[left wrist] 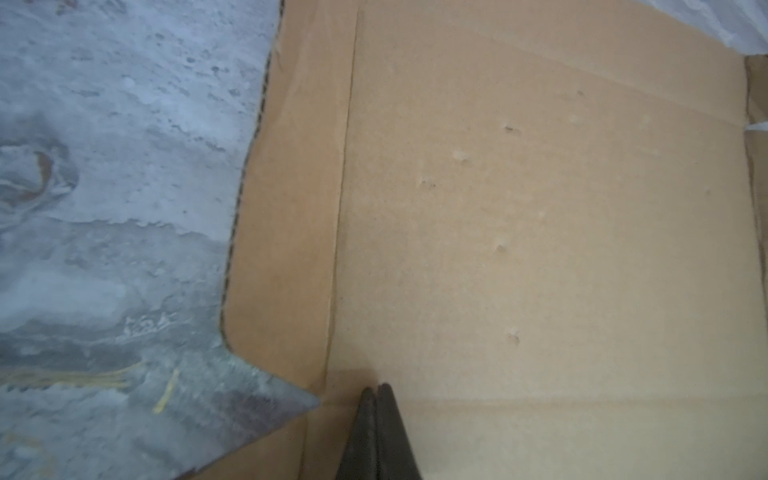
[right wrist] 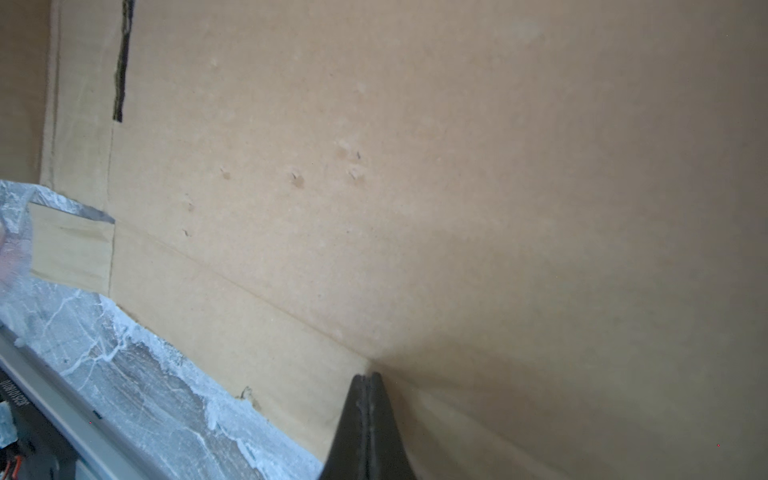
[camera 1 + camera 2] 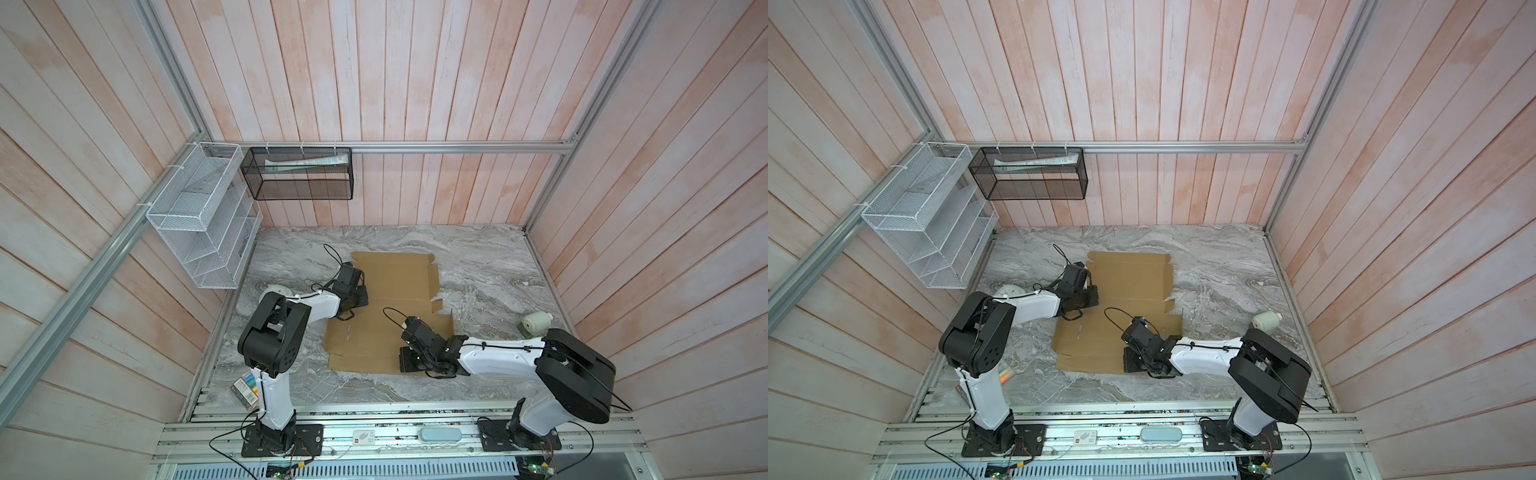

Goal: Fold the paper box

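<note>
**Asker:** Where the two arms reach in, what lies on the grey marble-patterned desk?

**Describer:** One thing of note: the paper box, a flat, unfolded sheet of plain brown corrugated cardboard with flaps, creases and slots. It lies near the middle of the desk in both top views.

**Asker:** How does the left hand stand to it?

**Describer:** The left hand is clenched, its two dark fingers pressed together with nothing between them. Its tip is over the sheet's left side, just beside a crease and near a notch between two flaps. Whether it presses on the cardboard, I cannot tell.

**Asker:** And the right hand?

**Describer:** The right hand is also clenched on nothing. Its tip sits at a crease that runs along the sheet's near edge, toward the near right corner.
</note>
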Controlling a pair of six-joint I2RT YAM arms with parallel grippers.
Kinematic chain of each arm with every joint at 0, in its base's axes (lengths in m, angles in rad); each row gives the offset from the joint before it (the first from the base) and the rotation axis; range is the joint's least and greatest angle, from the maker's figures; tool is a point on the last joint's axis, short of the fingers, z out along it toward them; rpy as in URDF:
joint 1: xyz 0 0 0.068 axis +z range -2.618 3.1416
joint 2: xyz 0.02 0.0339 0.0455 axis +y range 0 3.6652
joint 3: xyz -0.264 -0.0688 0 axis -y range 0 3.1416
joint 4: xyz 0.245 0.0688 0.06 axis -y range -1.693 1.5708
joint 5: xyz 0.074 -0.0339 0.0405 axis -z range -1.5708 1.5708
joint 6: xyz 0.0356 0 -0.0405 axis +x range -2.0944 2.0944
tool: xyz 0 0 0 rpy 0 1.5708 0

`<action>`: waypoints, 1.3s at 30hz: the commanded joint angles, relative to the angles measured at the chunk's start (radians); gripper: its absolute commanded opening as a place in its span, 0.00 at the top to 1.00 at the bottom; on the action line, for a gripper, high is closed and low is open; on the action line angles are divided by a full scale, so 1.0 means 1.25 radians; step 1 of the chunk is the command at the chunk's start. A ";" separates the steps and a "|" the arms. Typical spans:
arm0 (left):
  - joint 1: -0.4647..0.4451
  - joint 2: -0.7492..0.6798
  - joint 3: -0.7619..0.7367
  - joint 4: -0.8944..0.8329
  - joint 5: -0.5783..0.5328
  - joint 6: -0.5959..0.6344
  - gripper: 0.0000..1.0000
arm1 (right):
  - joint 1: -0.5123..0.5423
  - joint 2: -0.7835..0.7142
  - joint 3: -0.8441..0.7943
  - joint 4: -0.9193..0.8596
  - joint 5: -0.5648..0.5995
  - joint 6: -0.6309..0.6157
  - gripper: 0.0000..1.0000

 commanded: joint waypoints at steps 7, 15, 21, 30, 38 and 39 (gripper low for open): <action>0.012 -0.061 -0.115 0.015 0.033 -0.045 1.00 | -0.111 0.048 -0.019 -0.048 -0.021 -0.027 1.00; -0.008 -0.128 -0.208 0.065 0.083 -0.100 1.00 | -0.239 0.064 0.056 -0.114 -0.015 -0.119 1.00; -0.043 -0.185 -0.223 0.069 0.112 -0.130 1.00 | -0.327 0.086 0.147 -0.145 -0.012 -0.210 1.00; -0.033 -0.305 -0.140 -0.049 0.053 -0.075 1.00 | -0.350 0.058 0.254 -0.219 0.021 -0.289 1.00; 0.036 -0.215 -0.025 -0.087 0.043 -0.004 1.00 | -0.265 -0.037 0.168 -0.199 0.015 -0.218 1.00; 0.039 -0.197 -0.011 -0.089 0.041 0.000 1.00 | -0.249 -0.042 0.159 -0.195 0.016 -0.205 1.00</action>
